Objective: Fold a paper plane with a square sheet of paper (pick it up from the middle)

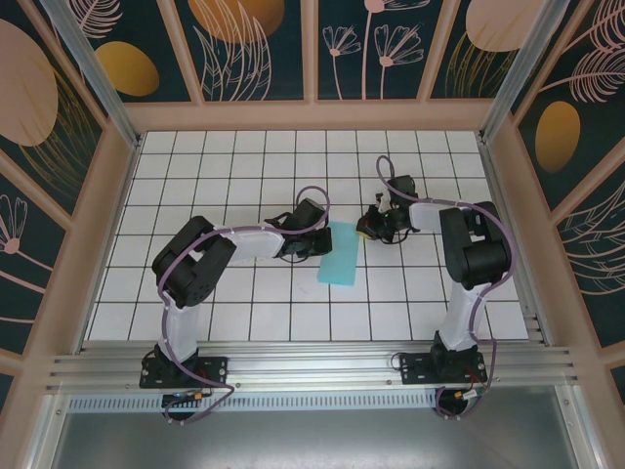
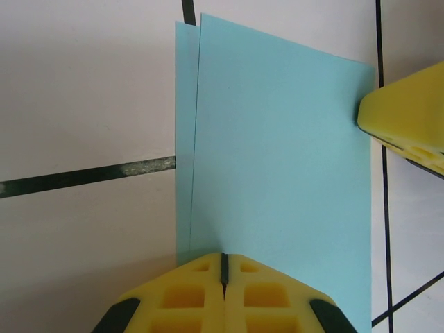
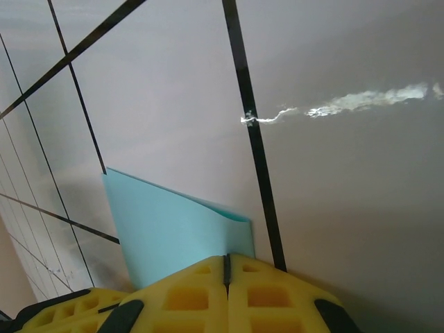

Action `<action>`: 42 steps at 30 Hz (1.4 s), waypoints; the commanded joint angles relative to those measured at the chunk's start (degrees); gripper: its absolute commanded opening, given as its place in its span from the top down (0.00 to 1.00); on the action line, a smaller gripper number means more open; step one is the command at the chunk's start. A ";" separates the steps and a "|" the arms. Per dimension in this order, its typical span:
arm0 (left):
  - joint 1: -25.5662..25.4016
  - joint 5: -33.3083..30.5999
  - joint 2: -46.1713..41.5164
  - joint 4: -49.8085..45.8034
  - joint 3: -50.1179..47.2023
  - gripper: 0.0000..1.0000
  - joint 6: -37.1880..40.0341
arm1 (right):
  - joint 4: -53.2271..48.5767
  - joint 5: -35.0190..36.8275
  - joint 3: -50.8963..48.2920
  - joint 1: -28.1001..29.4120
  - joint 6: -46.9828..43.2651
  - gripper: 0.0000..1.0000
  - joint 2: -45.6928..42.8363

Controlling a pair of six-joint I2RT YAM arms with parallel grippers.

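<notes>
Left tool [image 2: 223, 259]: jaws closed, pads together, nothing visible in the seam. Right tool [image 3: 227, 261]: same condition, closed and empty. Neither grips the square sheet of paper [image 2: 277, 152].

Location of the workpiece: the sheet lies on the desk [image 2: 83, 90], doubled over into a rectangle, directly between the two tools. Its two layers show as slightly offset edges on the side to the left of the left tool's tips.

Governing relation: the rectangle's long axis runs straight ahead of the left tool, and its far half passes beneath that tool's fingertips. Whether they press on the paper or hover above it cannot be determined. The right tool stands at the opposite long edge, toward the far end, where one yellow finger [image 2: 409, 104] meets that edge. From the right tool, the sheet lies ahead and to its left. The doubled edge there looks slightly puffed rather than pressed flat.

Assessment: both tools are at the sheet. The right tool is better placed to crease the doubled edge, by travelling along the long axis.
</notes>
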 commanded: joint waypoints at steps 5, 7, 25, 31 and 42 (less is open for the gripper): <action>-0.04 -2.27 0.59 -6.20 -1.59 1.00 0.11 | -1.24 -1.22 4.09 0.17 -0.07 0.98 -0.64; -0.03 -2.23 0.62 -6.13 -1.59 1.00 0.19 | -0.96 -0.39 3.89 0.05 0.04 0.98 0.48; -0.04 -1.79 1.25 -6.74 -0.34 1.00 0.64 | -1.19 -1.51 5.32 -1.28 -0.40 0.98 0.92; -0.04 -1.92 1.35 -7.03 0.09 1.00 0.78 | -2.65 3.30 4.68 -0.99 -1.67 0.98 2.39; -0.04 -2.00 1.15 -6.80 -0.31 1.00 0.50 | -7.32 4.27 6.09 -0.99 -2.91 0.99 0.10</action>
